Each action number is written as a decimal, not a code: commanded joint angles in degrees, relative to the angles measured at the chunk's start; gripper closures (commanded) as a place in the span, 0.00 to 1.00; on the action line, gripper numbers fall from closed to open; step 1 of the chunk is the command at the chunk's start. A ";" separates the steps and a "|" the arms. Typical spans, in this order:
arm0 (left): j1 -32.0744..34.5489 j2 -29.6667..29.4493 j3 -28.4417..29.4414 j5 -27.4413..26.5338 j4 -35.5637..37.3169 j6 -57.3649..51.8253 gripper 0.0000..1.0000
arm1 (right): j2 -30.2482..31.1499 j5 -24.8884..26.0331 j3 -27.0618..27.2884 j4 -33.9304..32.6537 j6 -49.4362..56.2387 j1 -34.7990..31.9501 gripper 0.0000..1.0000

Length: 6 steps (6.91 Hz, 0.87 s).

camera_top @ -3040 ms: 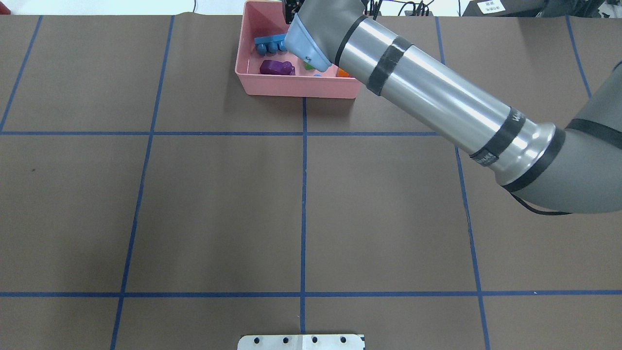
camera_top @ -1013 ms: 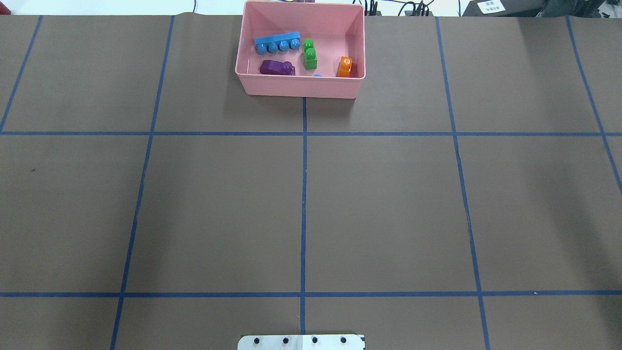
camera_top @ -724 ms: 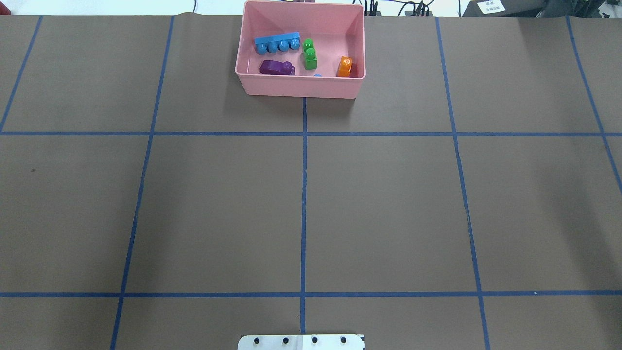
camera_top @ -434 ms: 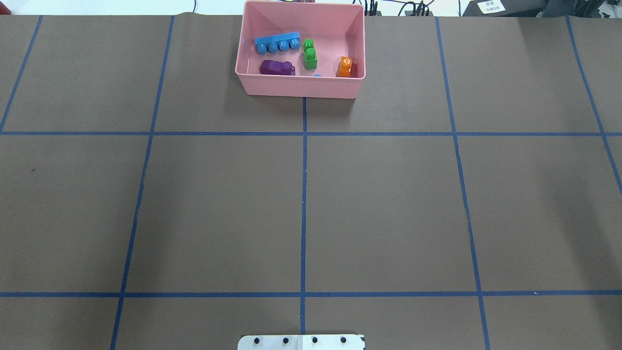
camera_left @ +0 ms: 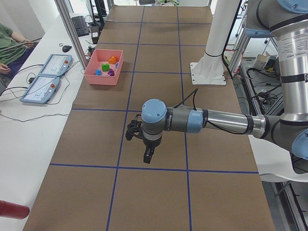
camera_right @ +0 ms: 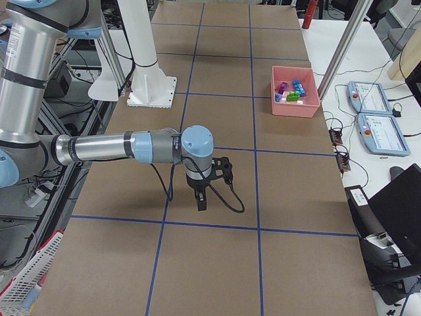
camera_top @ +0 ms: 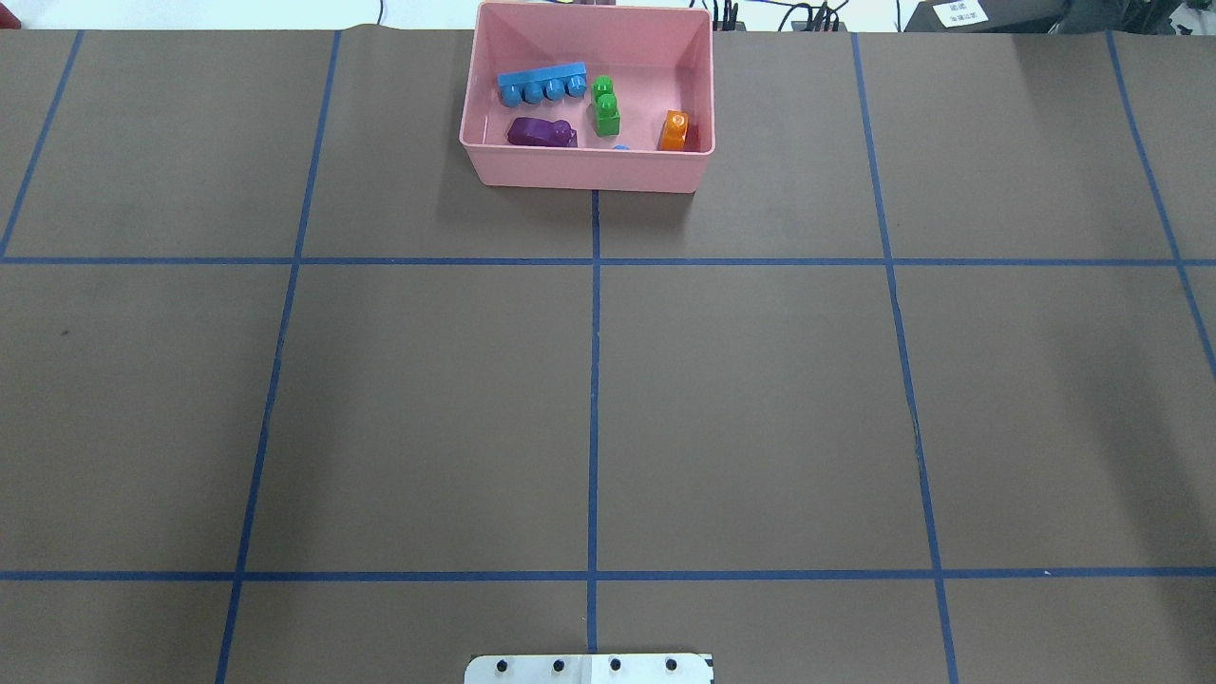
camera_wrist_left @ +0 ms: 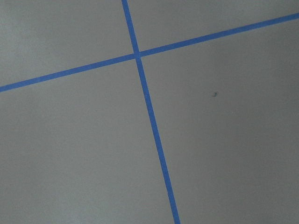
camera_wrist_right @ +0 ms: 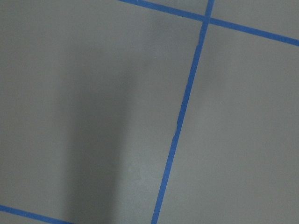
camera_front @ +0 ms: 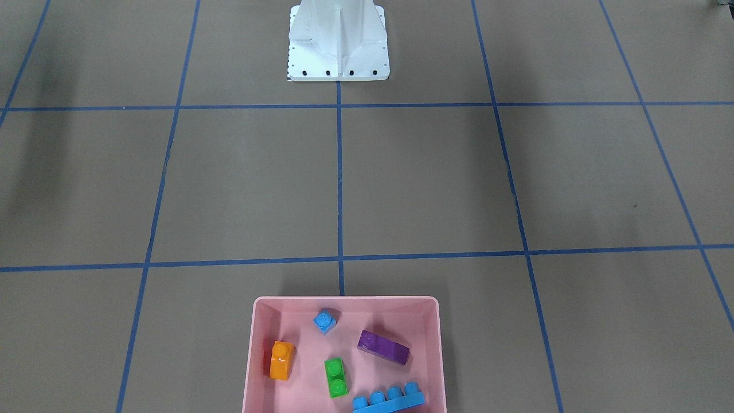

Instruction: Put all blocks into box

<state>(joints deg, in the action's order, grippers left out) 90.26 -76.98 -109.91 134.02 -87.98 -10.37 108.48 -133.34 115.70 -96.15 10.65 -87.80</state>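
The pink box (camera_top: 584,173) stands at the table's far middle and holds all the blocks: long blue (camera_top: 541,84), green (camera_top: 605,106), purple (camera_top: 541,132), orange (camera_top: 674,130) and the tiny blue one (camera_top: 621,147), half hidden by the near wall. The front-facing view shows the box (camera_front: 344,300) with the tiny blue block (camera_front: 325,320) fully visible. My left gripper (camera_left: 147,156) and right gripper (camera_right: 201,203) hang over bare table far from the box. They show only in the side views, so I cannot tell if they are open or shut.
The white robot base (camera_front: 338,46) stands at the table's near middle edge. Blue tape lines grid the brown table. Control pendants (camera_left: 48,77) lie on the side table beyond the box, with an operator seated nearby.
Three seconds ago my right arm reached over the box; it has since drawn back out of the overhead view. Nothing has moved in the last second.
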 commanded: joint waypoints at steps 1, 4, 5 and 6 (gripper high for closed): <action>0.00 -0.01 -0.39 0.10 0.00 0.09 0.00 | -0.28 -0.07 -0.03 0.00 -0.01 0.00 0.00; 0.00 -0.01 -0.05 0.19 0.09 0.09 0.00 | -0.72 -0.07 0.32 0.09 -0.01 0.00 0.00; 0.00 -0.01 0.04 0.19 0.09 0.09 0.00 | -0.81 -0.07 0.32 0.09 -0.01 0.00 0.00; 0.00 -0.01 0.04 0.10 0.00 0.09 0.00 | -1.07 -0.07 0.41 0.09 -0.01 0.00 0.00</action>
<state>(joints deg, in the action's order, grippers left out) 90.26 -76.99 -109.91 134.19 -87.91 -10.28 107.65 -133.42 116.02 -96.07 10.63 -87.80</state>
